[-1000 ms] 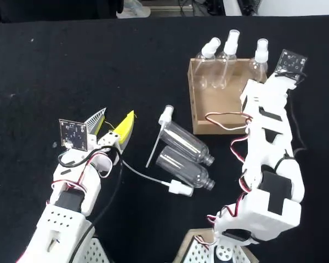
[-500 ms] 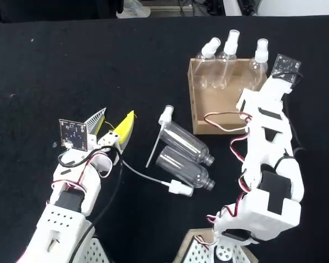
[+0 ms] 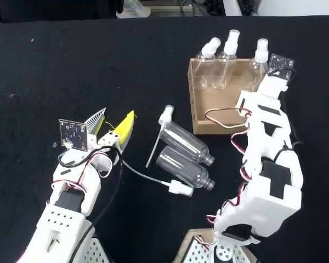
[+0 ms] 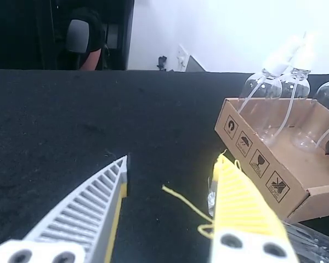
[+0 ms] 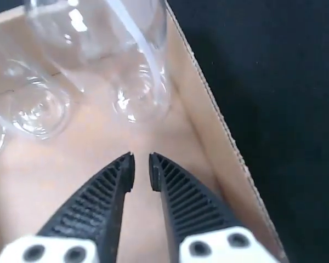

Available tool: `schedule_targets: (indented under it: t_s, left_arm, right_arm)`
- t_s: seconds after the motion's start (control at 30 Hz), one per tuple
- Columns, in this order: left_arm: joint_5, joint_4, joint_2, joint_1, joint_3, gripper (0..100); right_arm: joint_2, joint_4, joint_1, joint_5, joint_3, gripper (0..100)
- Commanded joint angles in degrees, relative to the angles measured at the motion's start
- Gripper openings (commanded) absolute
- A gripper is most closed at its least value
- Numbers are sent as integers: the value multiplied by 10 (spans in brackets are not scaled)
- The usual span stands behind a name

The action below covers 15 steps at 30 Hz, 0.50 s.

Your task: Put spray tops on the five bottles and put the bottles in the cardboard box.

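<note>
Plainly, two bottles are left to cap: one bottle (image 3: 187, 143) and a second bottle (image 3: 183, 167) lie touching side by side on the black table (image 3: 71, 55), just in front of the cardboard box (image 3: 200, 127). Both are clear, thin-walled and empty, so I judge them light, apt to roll and slippery. A grip across the middle of the body should hold best, with no hard squeeze that might dent it. One spray top (image 3: 165, 115) lies beside the first bottle's base. The other spray top (image 3: 181, 188) lies just beside the second bottle's body. Each trails a long thin tube that looks bendy, so the white head is the place to take hold.

The left gripper (image 3: 116, 113) stands partly open and empty, apart from the bottles on their base side, with the first spray top between them.

Three capped bottles (image 3: 228, 55) stand in a row at the box's far wall. The right gripper (image 5: 141, 157) is down inside the box, its fingers drawn almost together on nothing, just short of one standing bottle's base.
</note>
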Motion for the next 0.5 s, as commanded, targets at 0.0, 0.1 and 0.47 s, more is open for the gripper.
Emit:
schedule_targets:
  t_s: [0.0, 0.1, 0.47]
  left_arm:
    - [-4, -12, -10, 2, -7, 245]
    - [-4, -11, -10, 2, -7, 245]
    - [-4, -11, -10, 2, -8, 245]
  right_arm:
    - [-15, -6, -9, 5, -26, 11]
    - [-14, -45, -9, 3, -15, 11]
    - [-14, -114, -18, 4, 21, 11]
